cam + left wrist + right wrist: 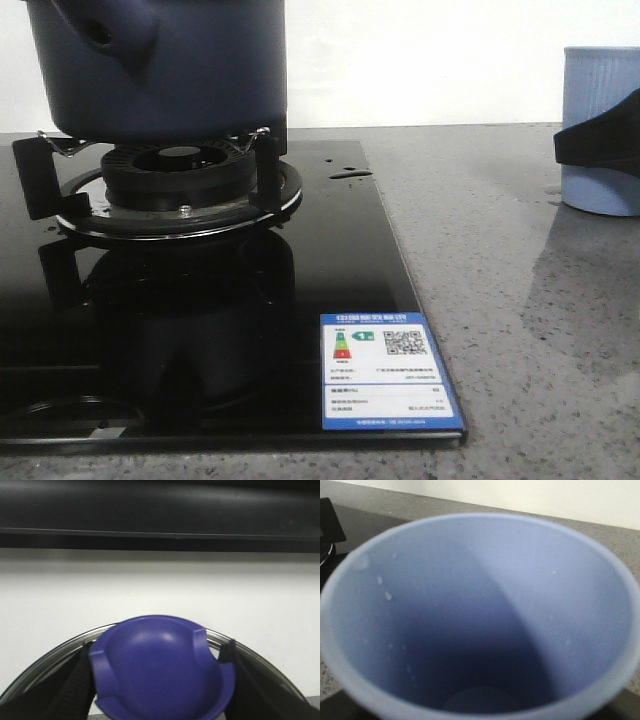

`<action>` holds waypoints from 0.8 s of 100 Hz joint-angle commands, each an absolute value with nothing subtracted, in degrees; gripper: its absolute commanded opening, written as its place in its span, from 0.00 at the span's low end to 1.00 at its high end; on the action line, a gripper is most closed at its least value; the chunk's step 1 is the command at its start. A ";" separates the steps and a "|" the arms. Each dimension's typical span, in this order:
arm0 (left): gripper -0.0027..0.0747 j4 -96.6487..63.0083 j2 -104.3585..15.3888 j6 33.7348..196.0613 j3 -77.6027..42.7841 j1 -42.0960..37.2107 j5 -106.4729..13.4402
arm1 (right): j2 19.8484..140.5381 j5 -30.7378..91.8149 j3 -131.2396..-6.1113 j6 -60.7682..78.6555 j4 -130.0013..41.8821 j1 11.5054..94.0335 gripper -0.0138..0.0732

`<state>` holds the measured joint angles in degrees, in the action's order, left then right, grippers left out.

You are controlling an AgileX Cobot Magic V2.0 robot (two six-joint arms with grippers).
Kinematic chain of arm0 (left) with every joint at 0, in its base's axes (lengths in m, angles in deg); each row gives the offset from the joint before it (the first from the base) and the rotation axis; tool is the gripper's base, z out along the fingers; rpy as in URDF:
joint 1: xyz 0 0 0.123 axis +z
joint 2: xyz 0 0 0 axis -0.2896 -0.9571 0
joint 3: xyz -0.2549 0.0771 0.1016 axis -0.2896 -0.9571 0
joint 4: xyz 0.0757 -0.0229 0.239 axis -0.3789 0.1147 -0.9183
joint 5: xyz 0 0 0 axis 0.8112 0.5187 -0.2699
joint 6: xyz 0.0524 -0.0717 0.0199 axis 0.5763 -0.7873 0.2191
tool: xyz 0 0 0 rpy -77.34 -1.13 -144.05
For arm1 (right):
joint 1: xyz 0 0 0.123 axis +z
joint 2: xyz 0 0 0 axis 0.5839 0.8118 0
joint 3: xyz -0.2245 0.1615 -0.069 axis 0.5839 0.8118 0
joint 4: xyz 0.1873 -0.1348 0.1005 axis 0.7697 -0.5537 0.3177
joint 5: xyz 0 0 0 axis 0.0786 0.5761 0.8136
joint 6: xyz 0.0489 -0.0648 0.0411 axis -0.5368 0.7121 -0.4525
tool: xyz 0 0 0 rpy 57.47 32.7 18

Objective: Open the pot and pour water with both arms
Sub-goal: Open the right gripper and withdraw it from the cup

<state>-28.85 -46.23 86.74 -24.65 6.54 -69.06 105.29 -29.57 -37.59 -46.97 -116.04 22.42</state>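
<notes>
The dark navy pot point(200, 70) stands on the gas burner's supports at the back left, its stubby pierced handle point(120, 35) towards me; its top is cut off by the frame. My left gripper point(156, 667) is shut on the lid's blue-violet knob point(160, 665), with black fingers point(75, 680) on both sides. The lid's steel rim point(55, 652) shows against a white wall. My right gripper point(585, 140) holds the light blue ribbed cup point(600, 80) on the counter at the right, a black finger point(605, 145) across its side. The cup's inside point(480, 620) fills the right wrist view.
The burner point(180, 165) sits on a black glass cooktop point(330, 260) carrying an energy label point(385, 370) near its front right corner. Small water drops point(350, 173) lie beside the burner. Grey speckled counter point(520, 320) lies between cooktop and cup. A dark hood point(160, 510) hangs above the wall.
</notes>
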 commanded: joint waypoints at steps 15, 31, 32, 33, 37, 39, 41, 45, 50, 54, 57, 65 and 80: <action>0.47 -29.24 -45.00 86.43 -22.62 6.78 -75.21 | 104.10 -32.03 -38.79 -46.46 -114.21 22.08 0.57; 0.47 -29.24 -45.00 86.43 -22.62 6.78 -75.21 | 104.10 -31.15 -38.79 -46.88 -114.21 22.08 0.75; 0.47 -29.24 -45.00 86.43 -22.62 6.78 -75.21 | 104.10 -31.15 -38.79 -46.96 -114.21 22.08 0.76; 0.47 -29.24 -45.00 86.43 -22.62 6.78 -75.21 | 104.10 -31.15 -38.79 -46.94 -114.21 22.08 0.79; 0.47 -29.24 -45.00 86.43 -22.62 6.78 -75.21 | 104.10 -31.15 -38.79 -47.10 -114.21 22.08 0.85; 0.47 -29.24 -45.00 86.43 -22.62 6.78 -75.21 | 104.10 -31.15 -38.79 -47.23 -114.21 22.08 0.88; 0.47 -29.24 -45.00 86.43 -22.62 6.78 -75.21 | 104.10 -31.15 -38.79 -47.55 -114.21 22.08 0.91; 0.47 -29.24 -45.00 86.43 -22.62 6.78 -75.21 | 103.96 -31.01 -38.79 -48.29 -114.21 22.08 0.93; 0.47 -29.24 -45.00 86.43 -22.62 6.78 -75.21 | 103.62 -30.89 -38.79 -49.59 -114.21 22.08 0.93; 0.47 -29.24 -45.00 86.43 -22.62 6.78 -75.21 | 103.44 -30.89 -38.79 -50.01 -114.34 22.08 0.93; 0.47 -29.24 -45.00 86.43 -22.62 6.78 -75.21 | 103.14 -30.89 -38.79 -50.13 -114.60 22.08 0.93; 0.47 -29.24 -45.00 86.43 -22.62 6.78 -75.21 | 102.04 -30.24 -38.58 -50.13 -114.86 22.08 0.93; 0.47 -29.24 -45.00 86.43 -22.62 6.78 -75.21 | 99.02 -28.14 -36.38 -50.13 -114.86 22.08 0.93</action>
